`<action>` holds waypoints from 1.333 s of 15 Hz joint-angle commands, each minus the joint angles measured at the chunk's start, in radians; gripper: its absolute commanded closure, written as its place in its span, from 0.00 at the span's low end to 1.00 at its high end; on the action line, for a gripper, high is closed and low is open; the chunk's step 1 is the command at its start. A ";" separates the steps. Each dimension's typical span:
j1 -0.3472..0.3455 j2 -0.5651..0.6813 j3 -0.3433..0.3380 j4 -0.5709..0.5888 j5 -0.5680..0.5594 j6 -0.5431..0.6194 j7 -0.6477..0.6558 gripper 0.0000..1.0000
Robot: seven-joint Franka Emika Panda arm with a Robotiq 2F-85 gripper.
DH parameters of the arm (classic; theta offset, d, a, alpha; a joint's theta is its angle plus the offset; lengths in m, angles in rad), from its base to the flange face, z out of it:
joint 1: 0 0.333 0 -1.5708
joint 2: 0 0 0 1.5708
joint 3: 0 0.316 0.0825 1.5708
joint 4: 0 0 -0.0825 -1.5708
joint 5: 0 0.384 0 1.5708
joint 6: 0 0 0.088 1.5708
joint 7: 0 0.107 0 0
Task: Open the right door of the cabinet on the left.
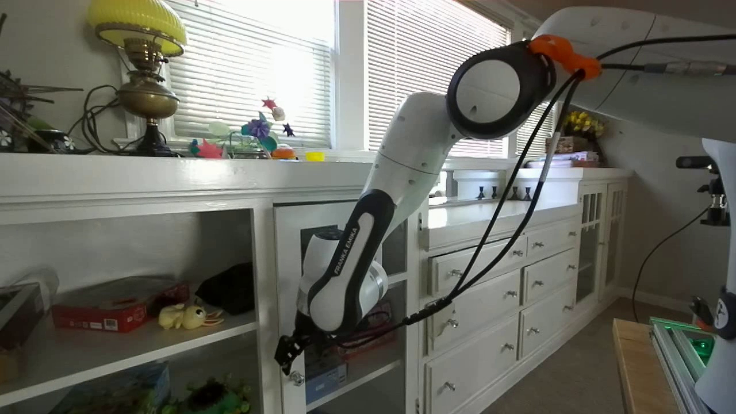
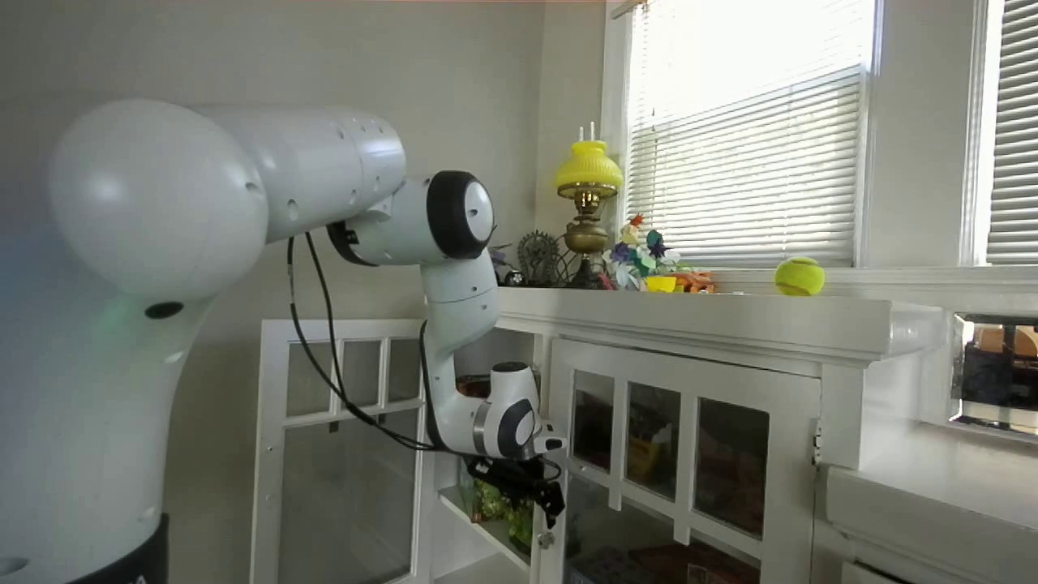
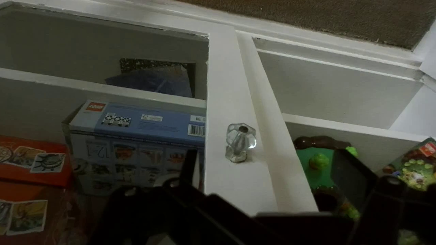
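The white right door is shut, with glass panes; its frame shows in both exterior views and in the wrist view. Its faceted clear glass knob stands near the door's free edge and also shows in both exterior views. My gripper is open and empty. Its dark fingers lie on either side of the door stile in the wrist view, and the knob is ahead of them, not touched. In both exterior views the gripper is just above the knob, close to the door.
The left door stands swung open. Its compartment shelf holds a red box and a yellow plush toy. A blue LEGO box is behind the right door. A lamp and tennis ball sit on top.
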 commanded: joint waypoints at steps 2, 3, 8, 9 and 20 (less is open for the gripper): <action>-0.007 0.100 0.006 0.127 0.040 -0.018 -0.002 0.00; -0.010 0.113 0.009 0.141 0.041 -0.012 -0.006 0.00; 0.001 0.182 -0.011 0.218 0.047 -0.019 0.009 0.00; -0.001 0.192 -0.011 0.230 0.048 -0.019 0.009 0.07; 0.003 0.262 -0.035 0.319 0.064 -0.017 0.026 0.46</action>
